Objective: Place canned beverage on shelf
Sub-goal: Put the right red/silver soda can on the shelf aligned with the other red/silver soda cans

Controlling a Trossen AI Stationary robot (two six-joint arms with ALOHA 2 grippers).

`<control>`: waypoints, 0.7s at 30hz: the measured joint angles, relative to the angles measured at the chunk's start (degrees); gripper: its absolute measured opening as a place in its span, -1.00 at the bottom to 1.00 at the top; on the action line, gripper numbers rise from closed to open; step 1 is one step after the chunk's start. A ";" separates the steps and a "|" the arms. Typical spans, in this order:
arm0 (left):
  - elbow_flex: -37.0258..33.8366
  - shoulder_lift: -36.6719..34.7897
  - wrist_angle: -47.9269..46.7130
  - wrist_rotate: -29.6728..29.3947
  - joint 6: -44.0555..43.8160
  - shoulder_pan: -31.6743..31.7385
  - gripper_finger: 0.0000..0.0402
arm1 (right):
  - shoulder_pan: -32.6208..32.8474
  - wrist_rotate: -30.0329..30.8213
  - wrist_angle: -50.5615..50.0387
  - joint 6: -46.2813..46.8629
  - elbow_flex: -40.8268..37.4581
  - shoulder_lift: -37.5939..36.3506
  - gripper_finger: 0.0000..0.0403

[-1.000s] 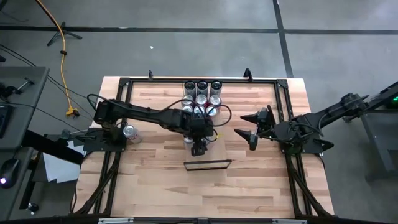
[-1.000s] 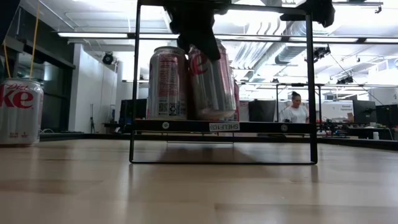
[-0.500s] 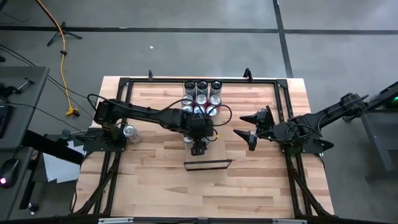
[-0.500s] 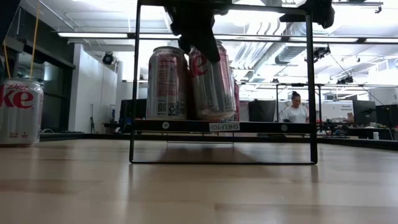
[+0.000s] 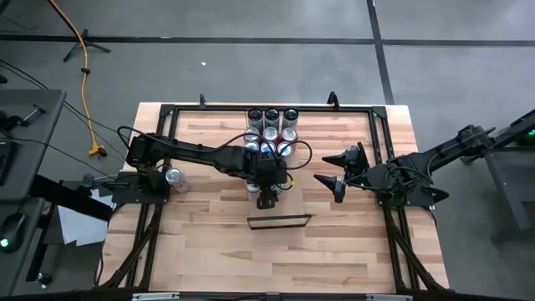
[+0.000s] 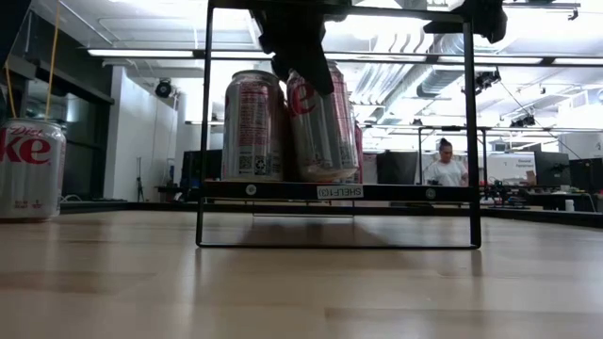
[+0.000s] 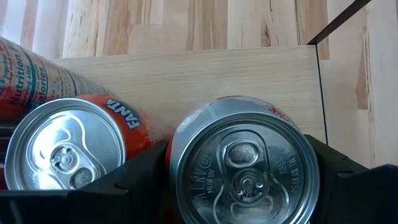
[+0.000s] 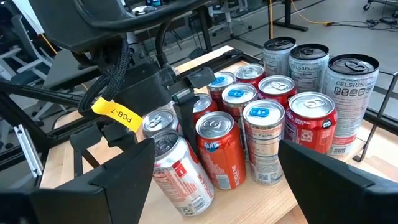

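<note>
Silver beverage can (image 7: 242, 168) with red lettering sits tilted on the pale wooden shelf (image 7: 205, 81), gripped by our left pincer (image 5: 267, 198); next we release it upright, while our right pincer (image 5: 333, 171) waits open.

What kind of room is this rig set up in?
Probably a robotics lab or workshop: open ceiling with strip lights, rows of desks with monitors where a person stands, and a bare concrete floor with a loose yellow cable.

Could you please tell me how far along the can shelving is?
Done: about a dozen cans stand upright on the shelf. In hand: the left gripper clasps another can, tilted, at the shelf board. Left: settle it upright and release. The right gripper waits open off to the right.
</note>
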 joint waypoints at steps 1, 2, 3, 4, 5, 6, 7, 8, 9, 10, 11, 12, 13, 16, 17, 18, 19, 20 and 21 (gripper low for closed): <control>0.00 0.00 -0.01 0.00 0.00 0.00 0.20 | 0.00 -0.05 -0.02 0.00 0.00 0.00 0.62; 0.00 0.00 -0.01 0.00 0.02 0.06 0.20 | 0.00 -0.18 0.00 0.00 0.00 0.00 0.62; 0.00 0.00 0.01 0.00 0.00 0.15 0.20 | 0.00 -0.20 -0.01 0.00 0.00 0.00 0.62; 0.00 0.00 0.01 0.02 0.00 0.23 0.20 | 0.00 -0.20 -0.02 0.00 0.00 0.00 0.62; 0.00 0.00 -0.01 0.01 0.00 0.26 0.20 | 0.00 -0.20 -0.02 0.00 0.00 0.00 0.62; 0.00 0.00 -0.01 0.00 0.02 0.31 0.21 | 0.00 -0.20 -0.02 0.00 0.00 0.00 0.62; 0.00 0.00 0.00 0.00 0.03 0.37 0.22 | 0.00 -0.20 -0.02 0.00 0.00 0.00 0.62; 0.00 0.00 0.00 0.01 0.01 0.42 0.24 | 0.00 -0.20 -0.02 0.00 0.00 0.00 0.62; 0.00 0.00 0.00 0.02 0.00 0.44 0.26 | 0.00 -0.20 -0.02 0.00 0.00 0.00 0.62; 0.00 0.00 -0.01 0.02 0.03 0.46 0.28 | 0.00 -0.20 -0.02 0.00 0.00 0.00 0.62; 0.00 0.00 0.00 0.02 0.03 0.48 0.31 | 0.00 -0.19 -0.02 0.00 0.00 0.00 0.62; 0.00 0.00 0.01 0.02 0.03 0.50 0.33 | 0.00 -0.18 -0.02 0.00 0.00 0.00 0.62; 0.00 0.00 0.01 0.04 0.03 0.52 0.36 | 0.00 -0.17 -0.04 0.00 0.00 0.00 0.62; 0.00 0.00 0.39 -0.02 0.39 0.69 0.43 | 0.00 -0.17 -0.09 -0.01 0.00 0.00 0.62; 0.00 0.00 0.36 0.06 0.56 0.68 0.45 | 0.00 -0.17 -0.12 0.00 0.00 0.00 0.62; 0.00 0.00 0.28 0.00 0.91 0.70 0.47 | 0.00 -0.17 -0.19 0.00 0.00 0.00 0.62; 0.00 0.00 0.27 -0.09 1.02 0.70 0.48 | 0.00 -0.17 -0.28 0.00 0.00 0.00 0.62; 0.00 0.00 0.27 -0.11 1.09 0.68 0.49 | 0.00 -0.17 -0.29 0.00 0.00 0.00 0.62; 0.00 0.00 0.29 -0.10 1.08 0.68 0.50 | 0.00 -0.17 -0.30 0.00 0.00 0.00 0.62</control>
